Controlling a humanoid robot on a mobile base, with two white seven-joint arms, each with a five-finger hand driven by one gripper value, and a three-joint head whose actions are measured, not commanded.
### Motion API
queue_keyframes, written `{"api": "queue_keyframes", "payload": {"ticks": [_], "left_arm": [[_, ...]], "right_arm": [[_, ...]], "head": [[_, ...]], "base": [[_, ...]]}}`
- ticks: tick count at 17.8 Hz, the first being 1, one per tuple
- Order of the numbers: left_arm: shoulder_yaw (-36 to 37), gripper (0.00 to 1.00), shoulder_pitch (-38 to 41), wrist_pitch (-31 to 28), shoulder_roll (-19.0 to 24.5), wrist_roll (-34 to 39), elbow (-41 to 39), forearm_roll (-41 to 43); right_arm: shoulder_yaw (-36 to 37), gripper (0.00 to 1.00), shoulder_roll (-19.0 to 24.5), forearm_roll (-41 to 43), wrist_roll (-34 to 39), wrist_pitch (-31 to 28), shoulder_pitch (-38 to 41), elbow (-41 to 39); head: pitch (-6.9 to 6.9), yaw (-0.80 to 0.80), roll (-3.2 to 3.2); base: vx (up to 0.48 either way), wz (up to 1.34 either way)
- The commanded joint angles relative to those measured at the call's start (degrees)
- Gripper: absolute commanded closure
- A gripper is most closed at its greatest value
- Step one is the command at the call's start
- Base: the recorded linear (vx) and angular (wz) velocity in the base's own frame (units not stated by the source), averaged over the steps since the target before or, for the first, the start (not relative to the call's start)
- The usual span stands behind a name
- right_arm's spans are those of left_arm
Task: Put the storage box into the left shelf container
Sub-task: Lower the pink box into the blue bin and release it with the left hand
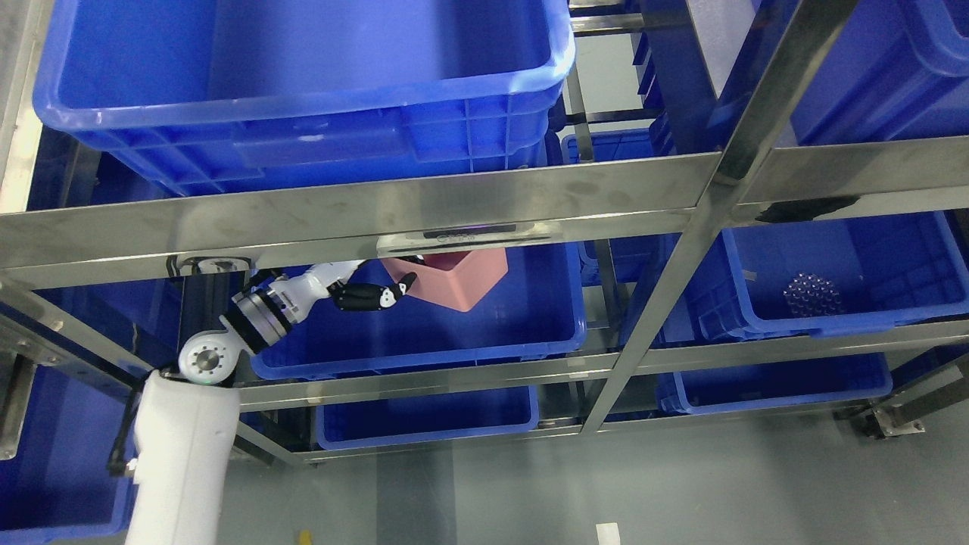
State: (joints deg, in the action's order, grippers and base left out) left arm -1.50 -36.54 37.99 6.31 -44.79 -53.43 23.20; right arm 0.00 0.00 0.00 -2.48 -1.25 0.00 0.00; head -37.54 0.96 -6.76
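Observation:
A pink storage box hangs tilted over the left blue container on the middle shelf level. Its top is hidden behind the steel shelf rail. My left hand reaches in from the lower left, its black fingers closed on the box's left side. The white forearm and silver wrist pass under the rail. The right arm does not show.
A large blue bin sits on the shelf above. To the right, another blue bin holds a cluster of small clear items. More blue bins stand on the lowest level and at far left. A slanted steel post divides the shelves.

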Motion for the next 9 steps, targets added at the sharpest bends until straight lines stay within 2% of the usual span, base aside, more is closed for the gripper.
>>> {"api": "queue_keyframes", "payload": {"ticks": [1, 2, 3, 4, 6, 7, 8, 9], "left_arm": [[-3.07, 0.88, -3.98, -0.02, -5.31, 0.41, 15.02, 10.99], [-3.16, 0.78, -4.06, -0.02, -5.31, 0.41, 14.94, 10.99], [-3.34, 0.60, -4.06, -0.02, -5.31, 0.41, 14.67, 10.90], [-4.29, 0.50, -3.98, -0.02, -5.31, 0.41, 14.24, 10.64], [-7.54, 0.37, -3.54, -0.20, -5.31, 0.41, 10.38, 10.20], [-8.86, 0.27, -3.10, -0.37, -5.31, 0.41, 6.71, 9.50], [-8.96, 0.21, -2.40, -0.90, -5.31, 0.58, 4.24, 7.76], [-8.96, 0.20, -1.35, -1.95, -5.31, 1.80, 1.17, 4.00]], "right_arm": [[0.27, 0.00, -1.00, -0.09, 0.02, 0.02, 0.53, -1.00], [0.27, 0.00, -1.00, -0.09, 0.02, 0.02, 0.53, -1.00], [0.27, 0.00, -1.00, -0.09, 0.02, 0.02, 0.53, -1.00], [0.27, 0.00, -1.00, -0.09, 0.02, 0.02, 0.53, -1.00], [0.27, 0.00, -1.00, -0.09, 0.02, 0.02, 0.53, -1.00], [0.27, 0.00, -1.00, -0.09, 0.02, 0.02, 0.53, -1.00], [0.27, 0.00, -1.00, -0.09, 0.02, 0.02, 0.53, -1.00], [0.27, 0.00, -1.00, -0.09, 0.02, 0.02, 0.53, -1.00]], "head": [[0.00, 0.00, 0.00], [0.00, 0.00, 0.00], [0.00, 0.00, 0.00], [0.00, 0.00, 0.00], [0.00, 0.00, 0.00], [0.00, 0.00, 0.00], [0.00, 0.00, 0.00], [0.00, 0.00, 0.00]], "base": [[0.000, 0.00], [0.000, 0.00], [0.000, 0.00], [0.000, 0.00], [0.000, 0.00], [0.000, 0.00], [0.000, 0.00], [0.000, 0.00]]}}
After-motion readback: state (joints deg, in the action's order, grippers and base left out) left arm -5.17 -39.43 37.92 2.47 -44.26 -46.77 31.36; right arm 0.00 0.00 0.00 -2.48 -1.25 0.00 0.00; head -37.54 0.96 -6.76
